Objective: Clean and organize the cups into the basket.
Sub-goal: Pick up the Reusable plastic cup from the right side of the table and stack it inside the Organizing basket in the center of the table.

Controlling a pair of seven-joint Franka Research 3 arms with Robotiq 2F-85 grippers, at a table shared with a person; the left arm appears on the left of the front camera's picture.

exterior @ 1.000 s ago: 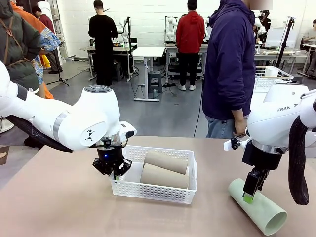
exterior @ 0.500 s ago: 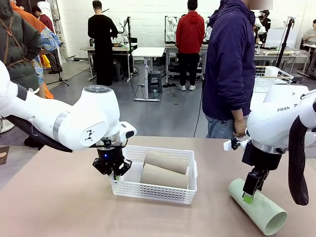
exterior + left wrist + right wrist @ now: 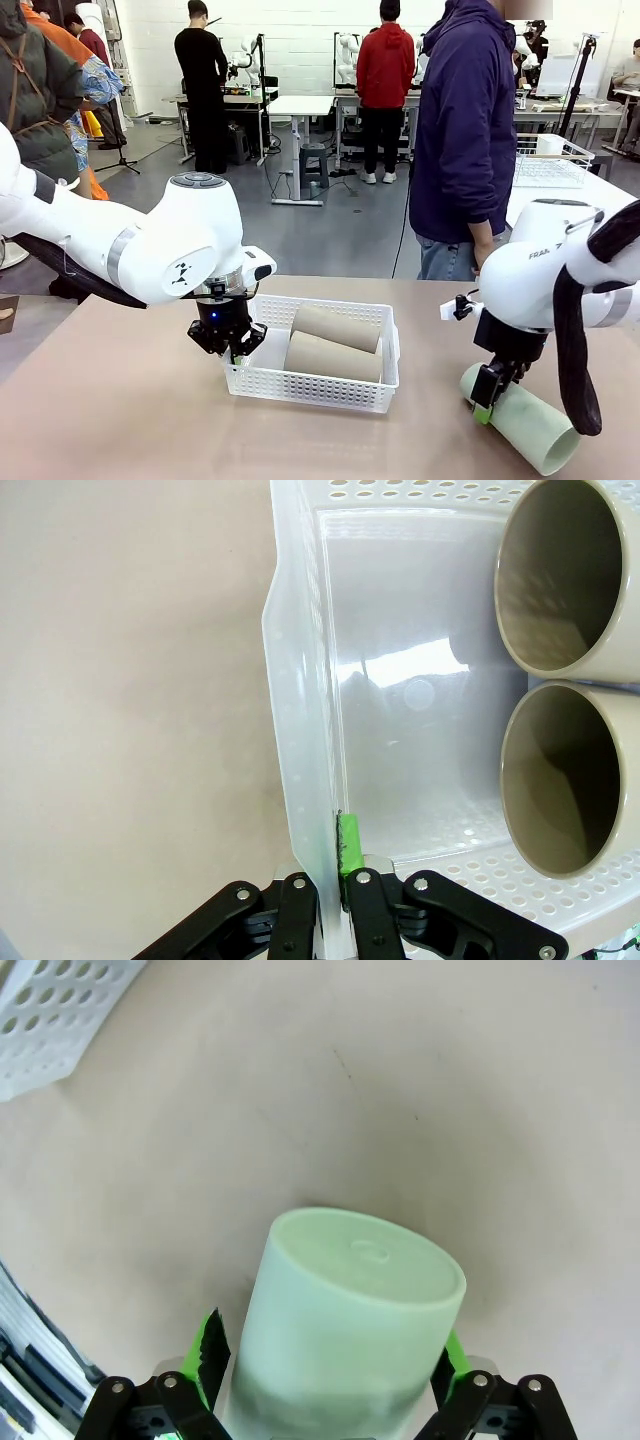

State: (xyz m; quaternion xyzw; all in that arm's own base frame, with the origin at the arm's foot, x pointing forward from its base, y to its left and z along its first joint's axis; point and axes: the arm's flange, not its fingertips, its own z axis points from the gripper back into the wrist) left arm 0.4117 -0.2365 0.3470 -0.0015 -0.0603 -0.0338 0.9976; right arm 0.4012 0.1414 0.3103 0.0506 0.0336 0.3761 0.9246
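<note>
Where the front view presents the whole table (image 3: 120, 420), the white basket (image 3: 300, 385) is seen at centre frame with two beige cups (image 3: 333, 345) lying on their sides inside it, and the mint green cup (image 3: 525, 425) lies on its side at lower right. The open mouths of the beige cups (image 3: 565, 575) are shown in the left wrist view, stacked at the right edge of the frame, along with the bare basket floor; these details are hidden in the front view. The closed base of the mint cup (image 3: 370, 1280) is shown at lower centre of the right wrist view, with a corner of the basket (image 3: 60, 1020) at upper left.

Partial lettering reading "FRA" is legible on the right arm (image 3: 545, 270) in the front view; the rest is cut off.

The left end effector (image 3: 335, 875) is closed on the basket's short side wall, with one green pad inside the wall and the other finger outside it. The right end effector (image 3: 330, 1360) is opened wide, and its green pads (image 3: 208, 1355) are set on either side of the mint cup's body near the base. Whether the pads touch the cup cannot be told.
</note>
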